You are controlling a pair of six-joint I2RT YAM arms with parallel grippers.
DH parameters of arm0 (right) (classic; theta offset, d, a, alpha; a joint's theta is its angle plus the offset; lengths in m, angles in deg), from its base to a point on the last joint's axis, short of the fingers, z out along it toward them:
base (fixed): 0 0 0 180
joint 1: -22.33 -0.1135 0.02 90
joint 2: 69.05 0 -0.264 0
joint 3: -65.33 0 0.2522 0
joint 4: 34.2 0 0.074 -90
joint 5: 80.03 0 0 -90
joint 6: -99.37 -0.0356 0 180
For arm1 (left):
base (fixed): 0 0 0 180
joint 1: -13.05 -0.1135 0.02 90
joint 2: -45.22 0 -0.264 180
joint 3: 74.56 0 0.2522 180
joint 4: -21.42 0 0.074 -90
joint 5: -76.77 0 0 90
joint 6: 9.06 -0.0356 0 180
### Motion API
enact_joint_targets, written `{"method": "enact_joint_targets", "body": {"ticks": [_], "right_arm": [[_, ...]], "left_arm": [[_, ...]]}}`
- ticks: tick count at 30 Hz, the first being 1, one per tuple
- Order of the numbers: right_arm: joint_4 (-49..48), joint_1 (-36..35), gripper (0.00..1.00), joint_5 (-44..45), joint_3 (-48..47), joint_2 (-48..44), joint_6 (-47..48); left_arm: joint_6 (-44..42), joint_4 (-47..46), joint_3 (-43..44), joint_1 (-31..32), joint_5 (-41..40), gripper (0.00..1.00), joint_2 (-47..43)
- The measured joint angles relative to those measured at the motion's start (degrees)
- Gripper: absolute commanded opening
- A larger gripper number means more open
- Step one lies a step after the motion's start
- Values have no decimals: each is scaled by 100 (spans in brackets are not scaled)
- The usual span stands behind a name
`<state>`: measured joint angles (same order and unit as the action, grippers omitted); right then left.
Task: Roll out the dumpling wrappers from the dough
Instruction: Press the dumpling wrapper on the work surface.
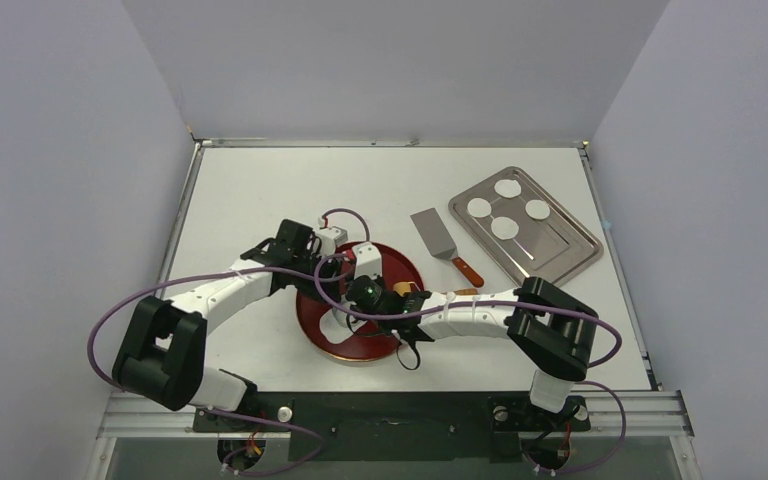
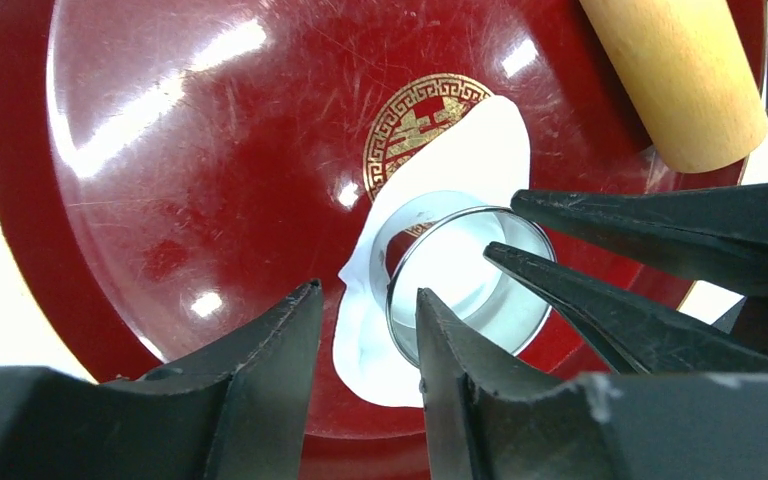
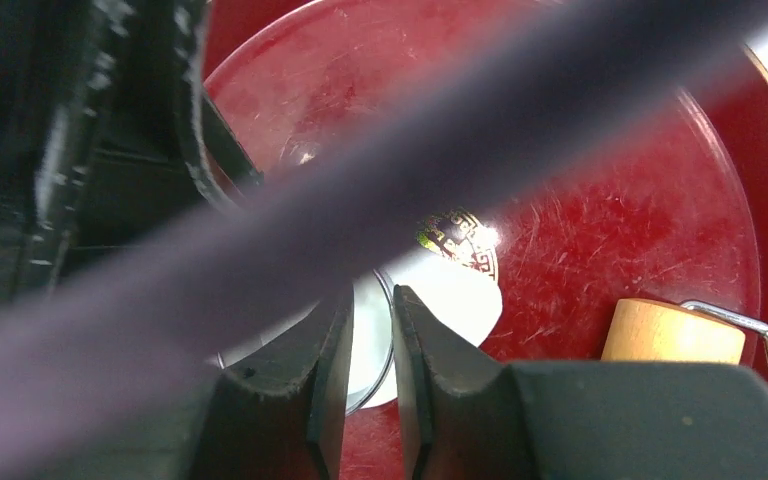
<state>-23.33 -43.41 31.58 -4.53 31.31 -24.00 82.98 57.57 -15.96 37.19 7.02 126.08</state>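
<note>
From above, both wrists crowd over the plate [image 1: 406, 270], so the dough and what the fingertips do there are hidden; in the right wrist view a blurred purple cable [image 3: 460, 170] crosses on a slant and covers much of the plate, and the other arm's black body fills the upper left; the roller [image 2: 680, 80] is cut off at the frame edge in both wrist views, with only its wooden end and a bit of wire frame showing

The dough [image 2: 480, 150] lies as a thin ragged white sheet near the middle of the red plate, partly over its gold emblem; a metal ring [image 2: 422, 222] stands on it, its near side hidden behind fingers

The right gripper [image 3: 372, 300] is nearly closed, its narrow gap pinching the ring's wall; seen from the left wrist, its two fingers [image 2: 640, 225] reach in from the right, one inside the rim and one outside

The left gripper [image 2: 365, 300] stands partly open astride the ring's opposite wall; the outer finger is clear of it; whether the inner one touches cannot be told

Four wrappers [image 1: 505, 228] sit on the tray [image 1: 570, 265] well to the right; a spatula [image 1: 435, 235] lies between tray and plate
</note>
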Motion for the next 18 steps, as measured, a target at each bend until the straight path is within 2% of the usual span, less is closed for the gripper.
{"method": "enact_joint_targets", "body": {"ticks": [7, 18], "right_arm": [[-94, 0, 16, 0, 2, 26, 44], [-308, -22, 15, 83, 83, 85, 107]], "left_arm": [[-76, 13, 0, 52, 101, 30, 365], [-76, 4, 0, 52, 101, 26, 367]]}}
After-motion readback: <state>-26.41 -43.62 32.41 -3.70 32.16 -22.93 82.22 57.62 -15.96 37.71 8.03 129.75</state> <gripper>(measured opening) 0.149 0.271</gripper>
